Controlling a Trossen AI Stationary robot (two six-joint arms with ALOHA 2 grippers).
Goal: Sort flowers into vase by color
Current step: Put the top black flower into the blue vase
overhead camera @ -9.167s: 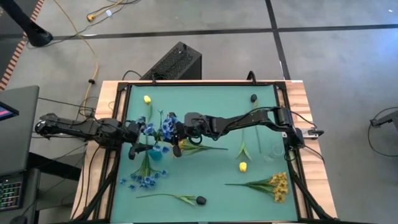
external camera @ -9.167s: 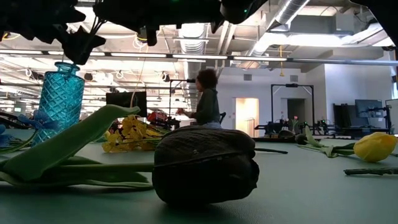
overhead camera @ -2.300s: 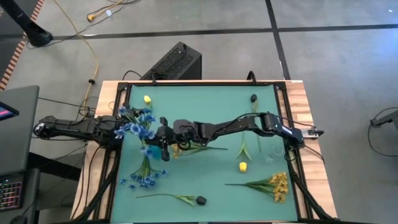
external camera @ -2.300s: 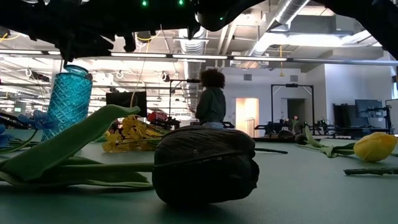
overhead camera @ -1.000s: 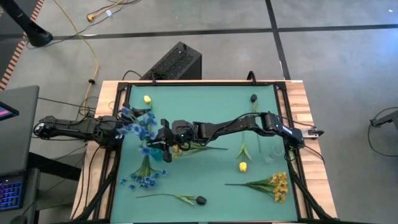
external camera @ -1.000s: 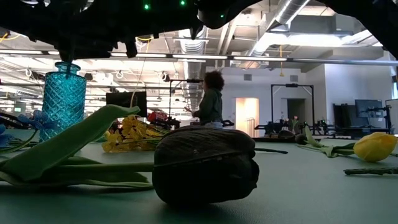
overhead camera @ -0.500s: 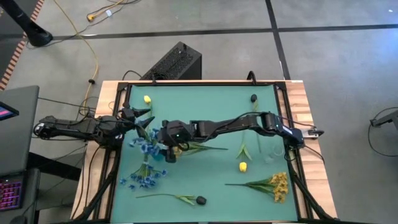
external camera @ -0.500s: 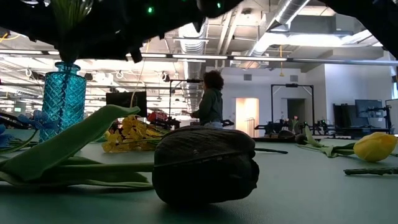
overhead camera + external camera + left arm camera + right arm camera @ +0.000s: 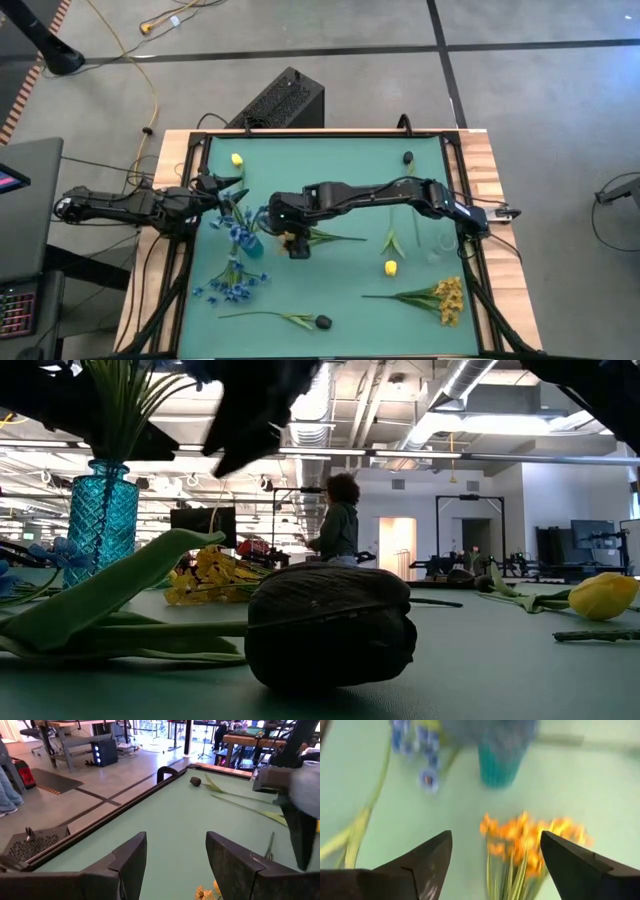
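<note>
A blue glass vase (image 9: pixel 251 243) stands left of the table's middle, and a blue-blossom sprig (image 9: pixel 238 224) sticks into its neck by its stems (image 9: pixel 118 415). My right gripper (image 9: pixel 297 247) hangs open just right of the vase, above a yellow-orange cluster (image 9: pixel 530 837) that lies on the mat. My left gripper (image 9: pixel 221 183) waits open at the left edge, holding nothing. Another blue sprig (image 9: pixel 231 284) lies near the vase's foot. Yellow buds (image 9: pixel 390 267) (image 9: pixel 237 158), dark buds (image 9: pixel 323 322) (image 9: pixel 408 157) and a second yellow-orange cluster (image 9: pixel 446 298) lie scattered.
A clear glass vessel (image 9: pixel 440 241) stands near the right edge. A raised dark rim (image 9: pixel 320 135) frames the green mat. In the low view a dark bud (image 9: pixel 330 625) lies close in front, and a person stands in the room behind.
My right gripper has let go of the blue sprig, come down, tipped its fingers downward and drawn back toward the table's right. The sprig, a second ago tilted over the vase's left side, now stands with its stems in the vase neck.
</note>
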